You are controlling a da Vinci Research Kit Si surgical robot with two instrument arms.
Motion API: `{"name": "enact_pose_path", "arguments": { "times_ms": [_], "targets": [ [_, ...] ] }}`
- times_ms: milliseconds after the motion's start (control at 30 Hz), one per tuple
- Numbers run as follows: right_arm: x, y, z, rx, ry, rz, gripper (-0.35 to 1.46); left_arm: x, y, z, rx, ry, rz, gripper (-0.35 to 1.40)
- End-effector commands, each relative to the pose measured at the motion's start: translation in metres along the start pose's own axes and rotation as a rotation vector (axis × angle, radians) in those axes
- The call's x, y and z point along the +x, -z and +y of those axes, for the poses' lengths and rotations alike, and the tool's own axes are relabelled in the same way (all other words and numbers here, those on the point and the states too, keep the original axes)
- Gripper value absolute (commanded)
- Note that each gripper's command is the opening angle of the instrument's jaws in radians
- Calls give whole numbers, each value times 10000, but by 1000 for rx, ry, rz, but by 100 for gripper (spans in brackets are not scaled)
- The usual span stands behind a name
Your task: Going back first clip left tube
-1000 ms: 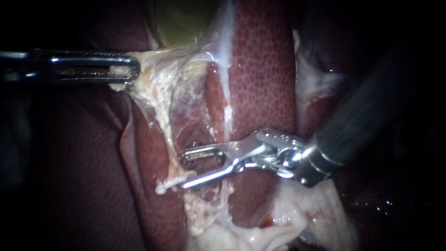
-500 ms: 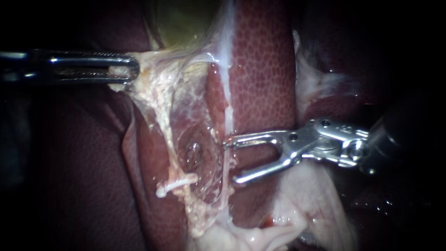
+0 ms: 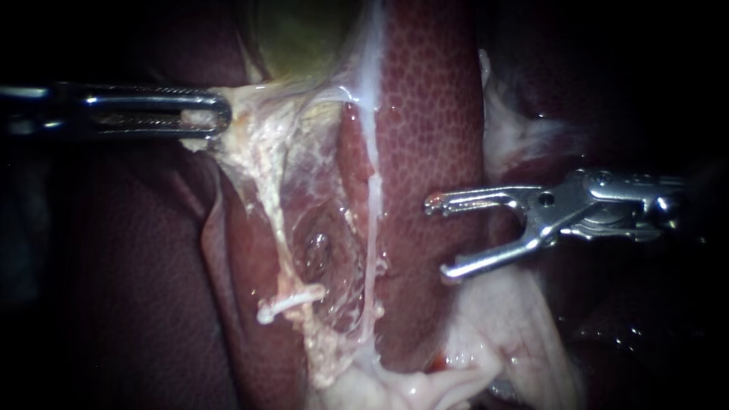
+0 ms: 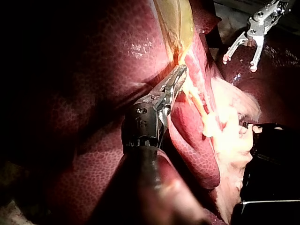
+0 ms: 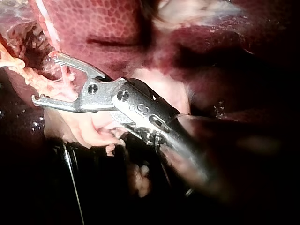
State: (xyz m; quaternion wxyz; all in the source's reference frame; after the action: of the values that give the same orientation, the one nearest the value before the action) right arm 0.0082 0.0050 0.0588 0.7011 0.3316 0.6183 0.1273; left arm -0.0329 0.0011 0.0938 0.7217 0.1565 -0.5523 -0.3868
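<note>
Right instrument (image 3: pixel 439 238) jaws open, empty, over liver (image 3: pixel 433 114). Left tube (image 3: pixel 267 209) well ahead of them: likely thin, soft, slippery, tearable; grip crosswise mid-length, gently. Left instrument (image 3: pixel 220 114) jaws clamped on pale tissue (image 3: pixel 250 133).

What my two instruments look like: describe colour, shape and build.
The left instrument has a shiny silver metal claw, long, narrow and slotted lengthwise, with a rounded end. The right instrument has a polished silver claw: two thin prongs with small hooked tips, forking from a riveted hinge block.
</note>
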Motion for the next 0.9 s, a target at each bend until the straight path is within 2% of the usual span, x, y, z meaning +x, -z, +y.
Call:
{"name": "enact_pose_path", "arguments": {
  "times_ms": [33,333,667,900],
  "targets": [
    [-1,0,0,1,0,0,60,1,-1,0,-2,0,0,-35],
    [-1,0,-1,1,1,-1,60,13,-15,-3,-10,-8,6,-35],
    [-1,1,-2,0,1,-2,60,50,-61,6,-13,-27,50,-35],
    [-1,2,-3,-2,0,-2,60,66,-86,1,0,-34,73,-35]
  ]
}}
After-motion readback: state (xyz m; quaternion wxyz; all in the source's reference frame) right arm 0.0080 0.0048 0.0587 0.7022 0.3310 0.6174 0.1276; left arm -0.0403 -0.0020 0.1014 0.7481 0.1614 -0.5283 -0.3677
